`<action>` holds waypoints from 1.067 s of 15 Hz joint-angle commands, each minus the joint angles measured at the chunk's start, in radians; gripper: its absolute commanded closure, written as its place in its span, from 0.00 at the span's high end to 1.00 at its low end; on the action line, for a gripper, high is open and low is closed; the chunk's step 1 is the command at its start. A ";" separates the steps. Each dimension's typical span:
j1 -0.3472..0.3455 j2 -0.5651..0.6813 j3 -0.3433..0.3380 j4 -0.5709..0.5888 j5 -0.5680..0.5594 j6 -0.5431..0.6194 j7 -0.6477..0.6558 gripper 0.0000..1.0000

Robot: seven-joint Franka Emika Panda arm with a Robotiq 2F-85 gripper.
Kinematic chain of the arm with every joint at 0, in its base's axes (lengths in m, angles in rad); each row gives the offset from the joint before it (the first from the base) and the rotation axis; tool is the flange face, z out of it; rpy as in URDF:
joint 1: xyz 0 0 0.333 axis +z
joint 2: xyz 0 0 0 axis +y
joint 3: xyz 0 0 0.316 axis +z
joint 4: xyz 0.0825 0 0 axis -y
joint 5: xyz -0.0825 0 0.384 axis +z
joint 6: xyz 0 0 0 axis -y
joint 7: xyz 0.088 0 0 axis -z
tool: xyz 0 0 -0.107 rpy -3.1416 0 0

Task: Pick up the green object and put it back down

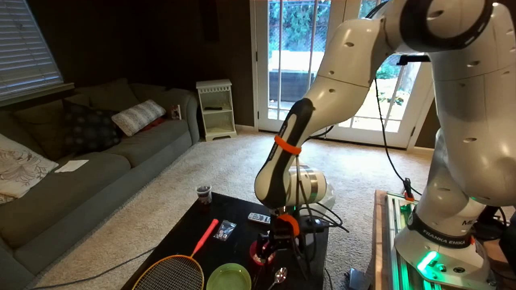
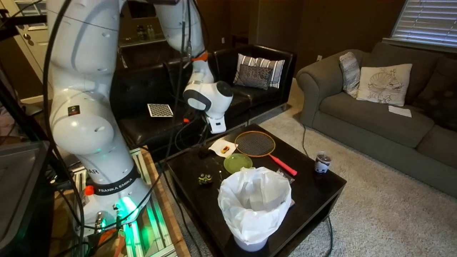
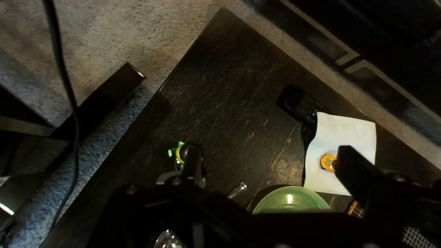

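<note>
The gripper (image 3: 268,151) hangs above the dark coffee table (image 3: 220,86), jaws spread wide, its fingers (image 3: 355,168) well apart; between them the wrist view shows tabletop, the spoon (image 1: 280,275) and part of the green dish (image 2: 238,163). That dish sits well in from the table's edges, with the badminton racket (image 2: 255,144) just beside it, the racket's head near a table corner. The small green-and-black toy (image 2: 205,179) lies on the table, nearer the edge running down the left of the wrist view, partly hidden there behind a finger; which of the two green things the task means cannot be told. From the toy to the table's corner at the top of that view runs a broad stretch of bare wood, open room along that edge. Opposite, the black handset (image 3: 294,100) and the white napkin (image 3: 348,134) lie close to the other edge, a small orange item (image 3: 328,162) on the napkin. The plastic cup (image 2: 322,162) stands near an edge, and the lined white bin (image 2: 255,210) hides part of the tabletop in an exterior view.
</note>
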 commanded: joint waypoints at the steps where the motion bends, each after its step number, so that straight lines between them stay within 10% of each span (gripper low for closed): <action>1: -0.067 0.226 0.060 0.135 0.241 0.086 -0.190 1.00; 7: -0.082 0.449 0.049 0.251 0.485 0.155 -0.313 1.00; 16: -0.080 0.512 0.024 0.292 0.498 0.153 -0.293 1.00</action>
